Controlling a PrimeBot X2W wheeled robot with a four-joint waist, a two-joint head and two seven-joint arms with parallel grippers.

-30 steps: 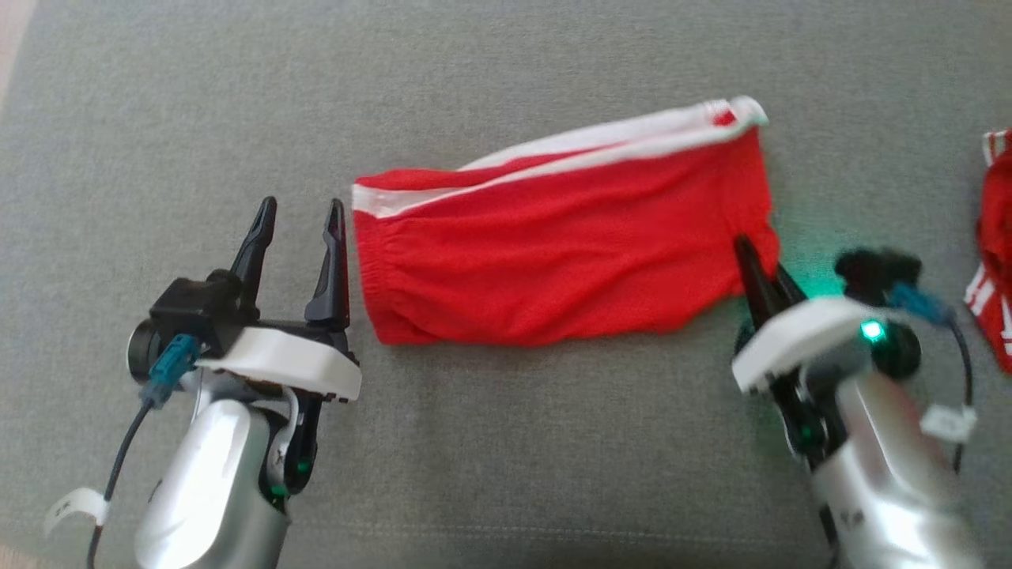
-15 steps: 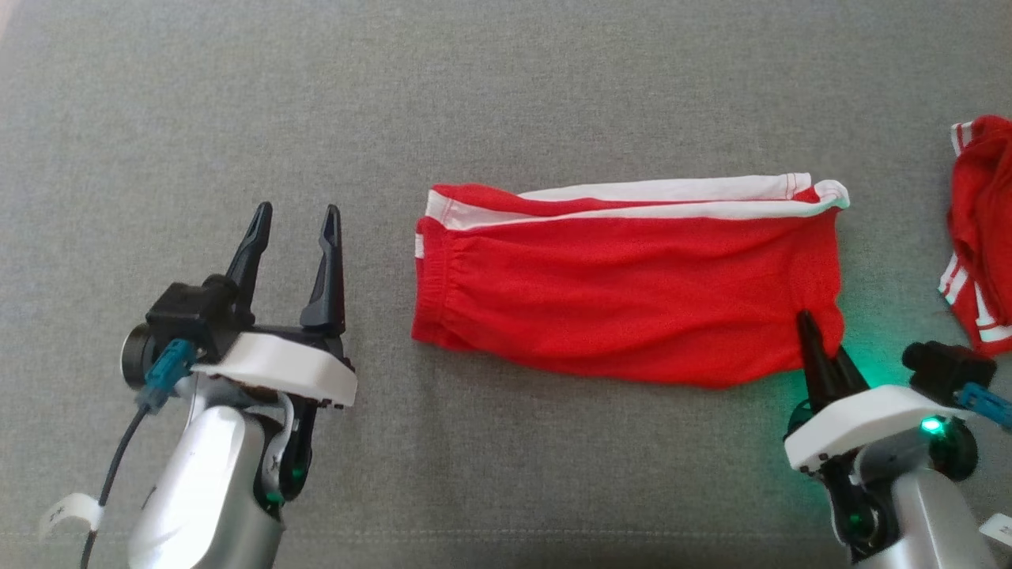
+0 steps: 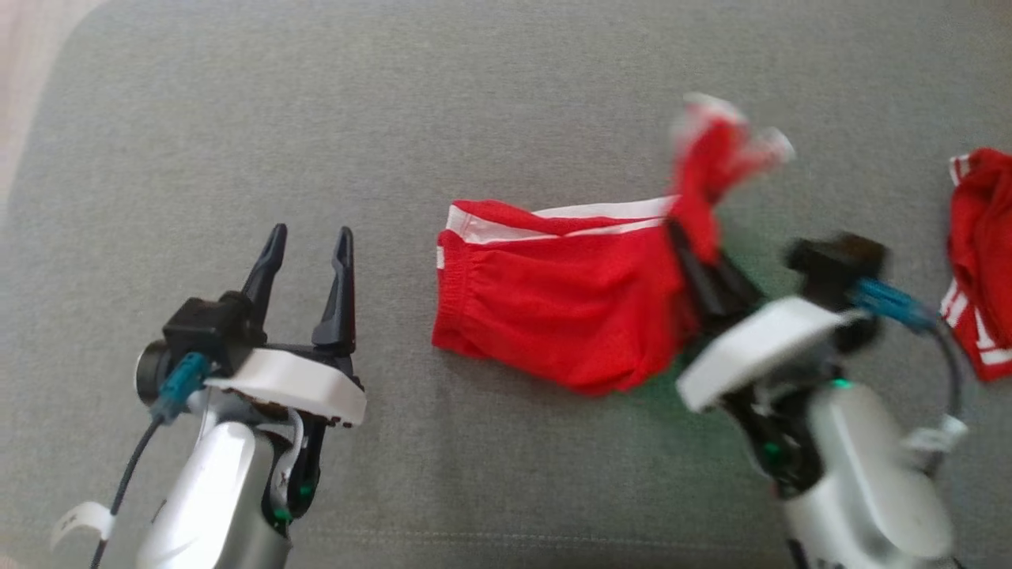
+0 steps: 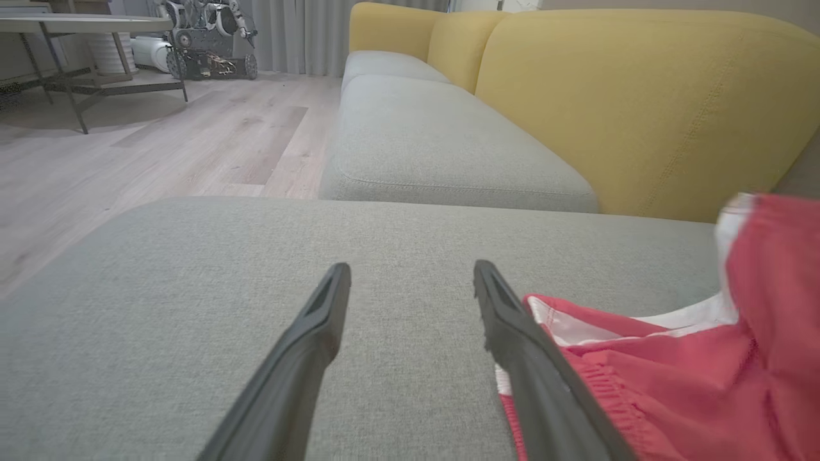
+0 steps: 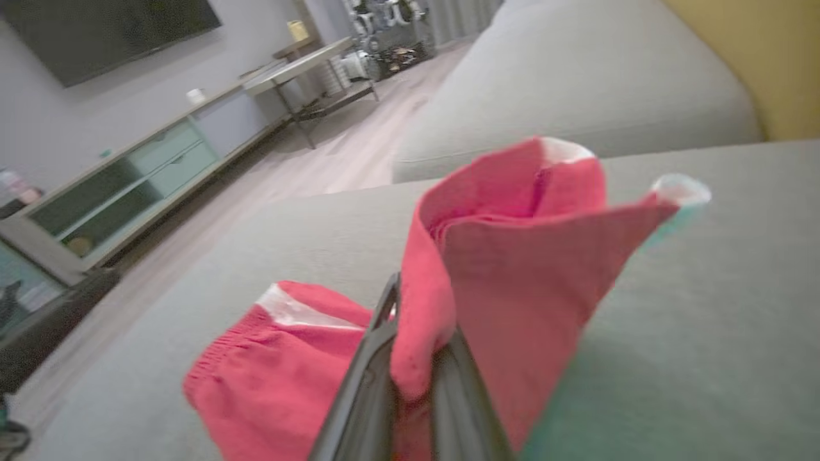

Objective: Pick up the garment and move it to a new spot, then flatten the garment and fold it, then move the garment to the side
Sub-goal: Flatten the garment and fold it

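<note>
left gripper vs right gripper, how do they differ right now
The left gripper is open and empty; the right gripper is shut on the red shorts. The left gripper sits beside the shorts' waistband end, apart from the cloth; the right gripper holds the opposite end raised off the grey cushion. The left gripper looks sharp in the head view; the right gripper is blurred. Both are over the same cushion.

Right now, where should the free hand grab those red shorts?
Probably the gathered waistband of the shorts, coming from the left: that thick edge lies flat, nearest the open left gripper, while the right gripper holds the other end raised.
</note>
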